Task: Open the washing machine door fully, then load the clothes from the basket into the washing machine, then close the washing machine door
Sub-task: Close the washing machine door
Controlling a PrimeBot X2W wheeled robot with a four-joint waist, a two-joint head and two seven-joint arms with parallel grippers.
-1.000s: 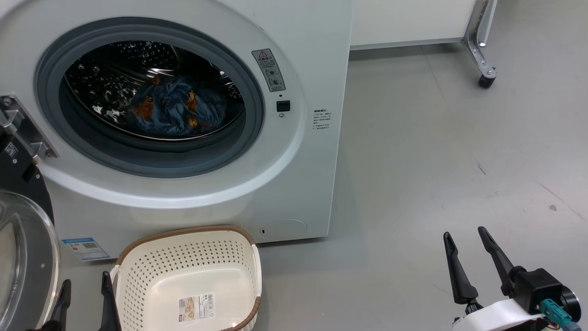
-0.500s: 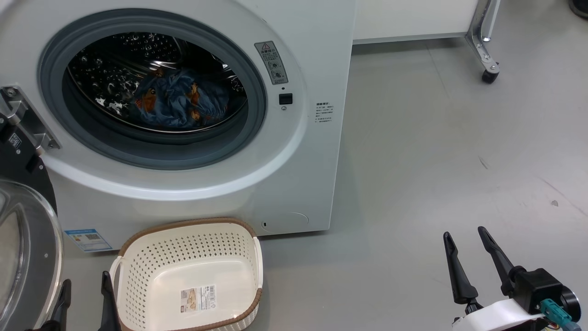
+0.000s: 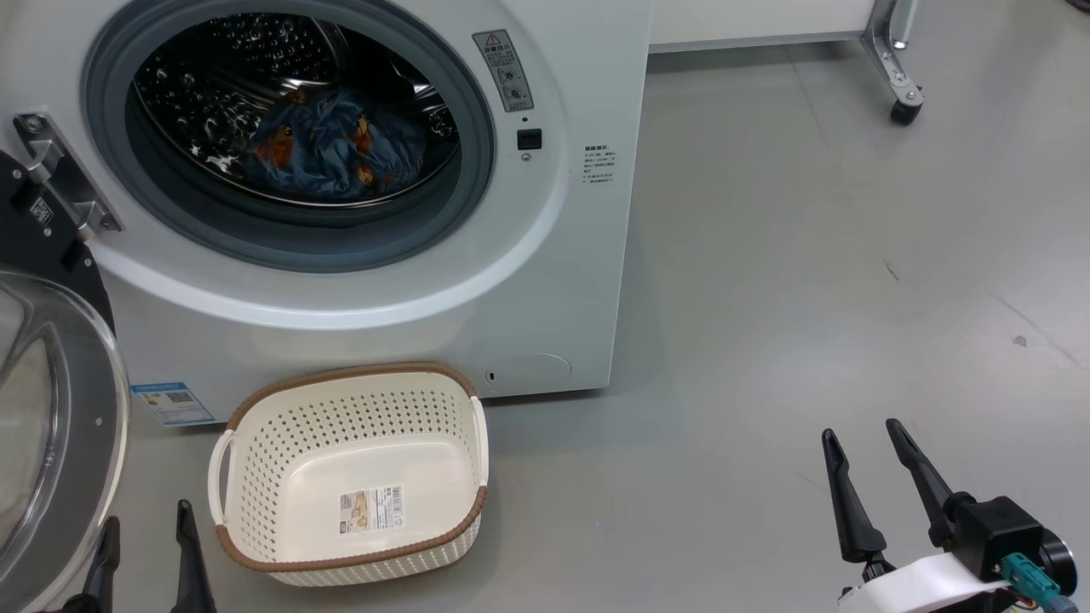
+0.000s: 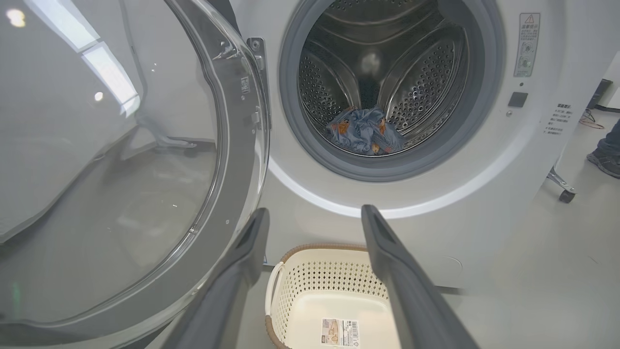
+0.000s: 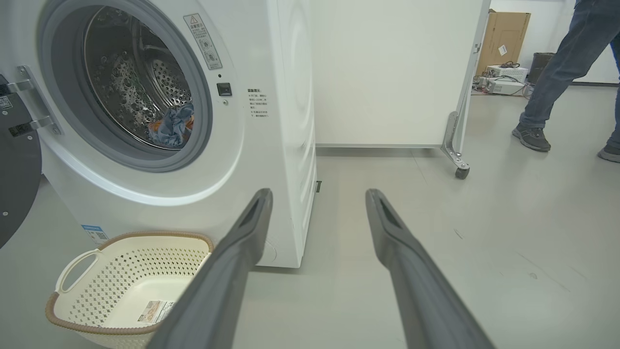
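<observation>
The washing machine [image 3: 553, 281] stands with its door [image 3: 51, 409] swung wide open to the left. Blue printed clothes [image 3: 332, 145] lie in the steel drum, also seen as clothes [image 4: 363, 135] and clothes [image 5: 172, 126]. On the floor in front sits the cream basket [image 3: 341, 375], with only a label on its bottom. My left gripper [image 3: 145, 518] is open beside the basket's left end, close to the door's glass bowl [image 4: 121, 169]. My right gripper [image 3: 860, 431] hangs open over bare floor, well right of the machine.
A white wheeled panel [image 5: 387, 72] stands behind the machine's right side, its caster [image 3: 903, 111] on the floor. A person's legs [image 5: 557, 72] are at the far right. Grey floor [image 3: 809, 298] stretches right of the machine.
The head camera has shifted, so machine and basket sit higher in the picture. My left fingers show a little further left. Both grippers stay open; the clothes have not moved.
</observation>
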